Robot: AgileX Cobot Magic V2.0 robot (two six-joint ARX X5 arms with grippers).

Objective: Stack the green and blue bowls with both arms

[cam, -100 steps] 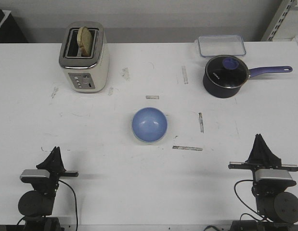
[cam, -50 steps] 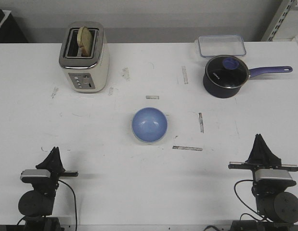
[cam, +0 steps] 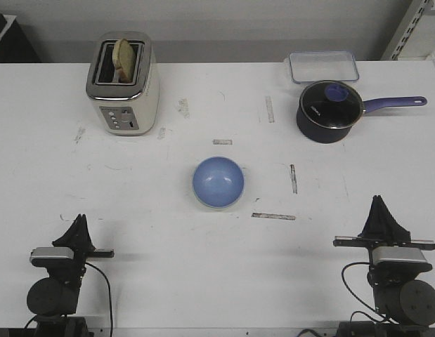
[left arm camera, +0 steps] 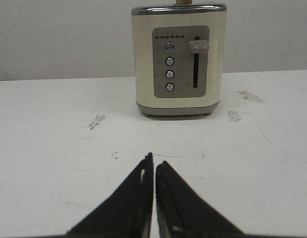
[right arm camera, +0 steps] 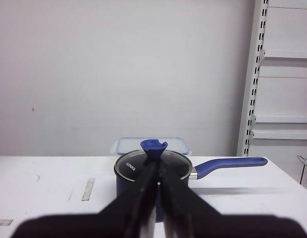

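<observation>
One blue bowl (cam: 218,182) upright, green perhaps beneath

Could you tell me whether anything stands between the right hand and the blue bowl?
Nothing visible does. Bare table lies between the right hand and the blue bowl. The saucepan stands farther back, off that path.

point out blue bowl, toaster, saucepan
blue bowl (cam: 218,182), front view, middle of its inside.
toaster (left arm camera: 179,63), left wrist view, on its control panel.
saucepan (cam: 330,105), front view, on its glass lid.
</observation>
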